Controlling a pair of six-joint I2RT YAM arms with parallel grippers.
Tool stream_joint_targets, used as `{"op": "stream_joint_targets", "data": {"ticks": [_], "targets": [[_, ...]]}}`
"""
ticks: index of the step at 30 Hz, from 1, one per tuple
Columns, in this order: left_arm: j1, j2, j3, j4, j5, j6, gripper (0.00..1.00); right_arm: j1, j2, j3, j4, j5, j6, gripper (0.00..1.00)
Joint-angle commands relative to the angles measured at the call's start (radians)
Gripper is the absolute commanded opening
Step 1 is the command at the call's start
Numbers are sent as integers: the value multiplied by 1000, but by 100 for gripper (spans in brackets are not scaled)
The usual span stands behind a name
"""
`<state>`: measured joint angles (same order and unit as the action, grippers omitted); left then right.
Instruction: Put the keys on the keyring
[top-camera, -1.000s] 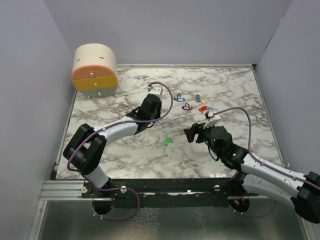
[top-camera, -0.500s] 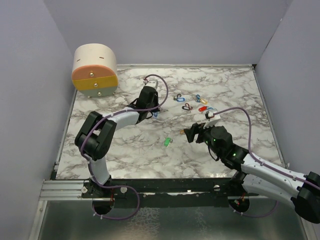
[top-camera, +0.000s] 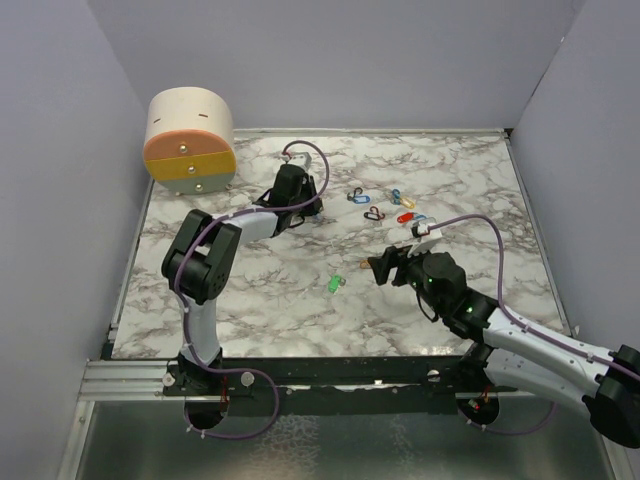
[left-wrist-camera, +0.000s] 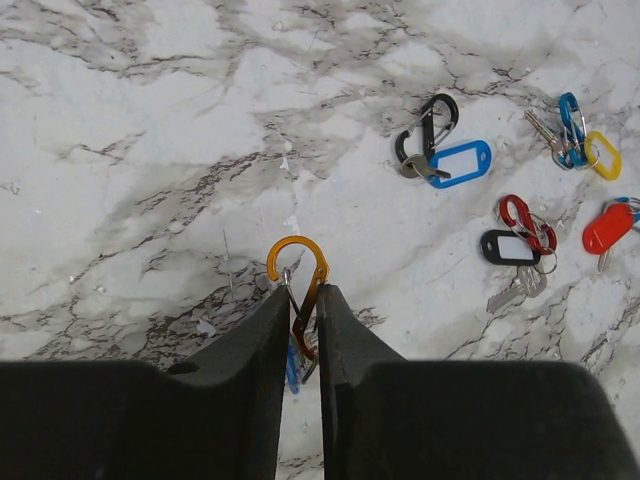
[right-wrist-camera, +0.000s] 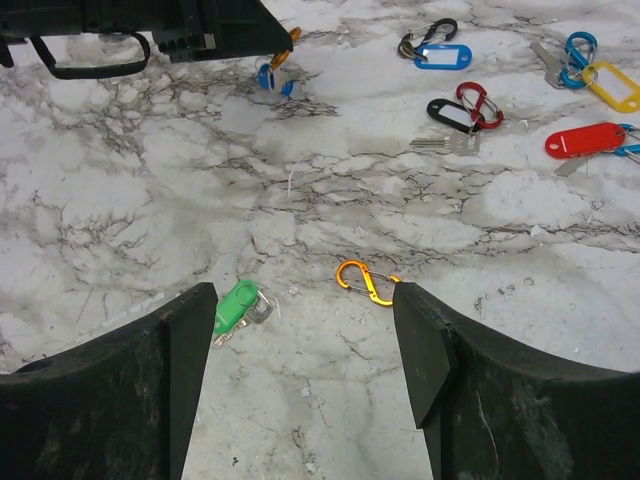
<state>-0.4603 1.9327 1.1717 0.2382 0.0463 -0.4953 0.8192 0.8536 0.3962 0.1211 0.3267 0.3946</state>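
My left gripper (left-wrist-camera: 303, 295) is starting to open on an orange clip keyring (left-wrist-camera: 296, 255), whose loop sticks out past the fingertips. A blue tag (left-wrist-camera: 291, 368) hangs from it between the fingers, low over the marble. In the top view that gripper (top-camera: 315, 210) sits at the far left-centre of the table. My right gripper (right-wrist-camera: 305, 300) hangs open above the table, a green-tagged key (right-wrist-camera: 238, 305) by its left finger and a second orange clip (right-wrist-camera: 365, 282) by its right. More keys lie farther back: blue tag (left-wrist-camera: 458, 163), black tag (left-wrist-camera: 512, 245), red tag (left-wrist-camera: 608, 228), yellow tag (left-wrist-camera: 600, 155).
A round cream and orange box with small drawers (top-camera: 190, 140) stands at the far left corner. Grey walls enclose the marble table (top-camera: 250, 300) on three sides. The loose keys cluster at the far centre-right (top-camera: 385, 207).
The left arm has moved a little toward the far side with the orange clip, folding back on itself. Its jaws look a touch less tight. The right arm has not moved.
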Motion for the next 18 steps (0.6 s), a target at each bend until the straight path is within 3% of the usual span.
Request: {"op": "stream_joint_targets", "data": {"ticks": [1, 4, 10, 18], "targets": [[19, 34, 38, 44, 63, -31, 21, 6, -22, -3, 22, -1, -11, 72], [29, 44, 42, 54, 78, -39, 25, 6, -25, -4, 20, 0, -10, 72], [37, 24, 28, 77, 81, -45, 51, 6, -25, -3, 19, -2, -10, 72], [38, 3, 9, 78, 82, -51, 55, 6, -25, -5, 19, -2, -11, 72]]}}
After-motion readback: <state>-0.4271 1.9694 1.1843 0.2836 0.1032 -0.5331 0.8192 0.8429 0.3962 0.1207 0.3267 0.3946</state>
